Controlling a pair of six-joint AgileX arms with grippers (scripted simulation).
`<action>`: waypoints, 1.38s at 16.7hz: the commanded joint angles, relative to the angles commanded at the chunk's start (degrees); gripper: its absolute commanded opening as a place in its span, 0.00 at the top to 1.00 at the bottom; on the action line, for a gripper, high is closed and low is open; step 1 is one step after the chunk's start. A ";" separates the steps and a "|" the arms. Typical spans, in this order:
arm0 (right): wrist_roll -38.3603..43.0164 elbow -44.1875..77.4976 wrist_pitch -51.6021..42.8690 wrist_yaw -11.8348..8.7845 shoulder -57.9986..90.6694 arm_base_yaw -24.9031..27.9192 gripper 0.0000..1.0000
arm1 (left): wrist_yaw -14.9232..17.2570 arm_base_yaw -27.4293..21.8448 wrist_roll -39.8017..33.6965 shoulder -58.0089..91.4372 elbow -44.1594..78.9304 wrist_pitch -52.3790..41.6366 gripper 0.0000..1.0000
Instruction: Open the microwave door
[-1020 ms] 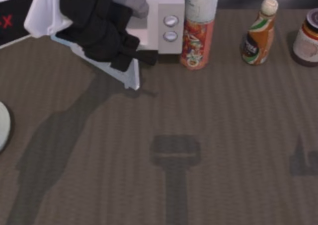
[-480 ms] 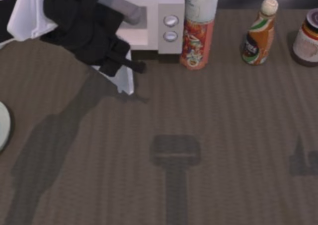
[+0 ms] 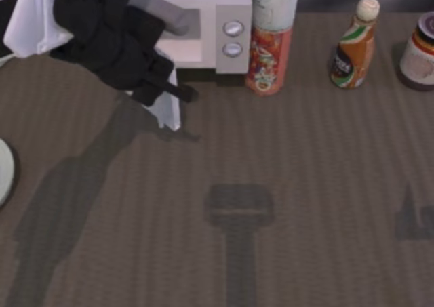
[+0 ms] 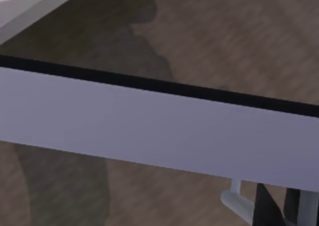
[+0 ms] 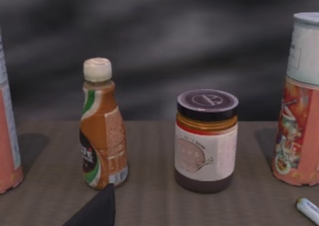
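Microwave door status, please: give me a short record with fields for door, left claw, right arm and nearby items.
microwave: white box at the table's back left, knob panel facing the table
microwave door: swung out toward the table's left, cavity exposed
left claw: at the door's free edge; grip state unclear
right arm: not seen in the top view; its wrist camera faces the bottle and jar
nearby items: tall can touching the microwave's right side, sauce bottle, jar
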 joint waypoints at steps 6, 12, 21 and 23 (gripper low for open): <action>0.00 0.00 0.00 0.00 0.00 0.00 0.00 | 0.00 0.00 0.00 0.00 0.00 0.00 1.00; 0.00 0.00 0.00 0.00 0.00 0.00 0.00 | 0.00 0.00 0.00 0.00 0.00 0.00 1.00; 0.00 0.00 0.00 0.00 0.00 0.00 0.00 | 0.72 0.04 0.65 -0.10 -0.33 -0.06 1.00; 0.00 0.00 0.00 0.00 0.00 0.00 0.00 | 1.81 0.95 2.90 -0.64 -0.96 -0.43 1.00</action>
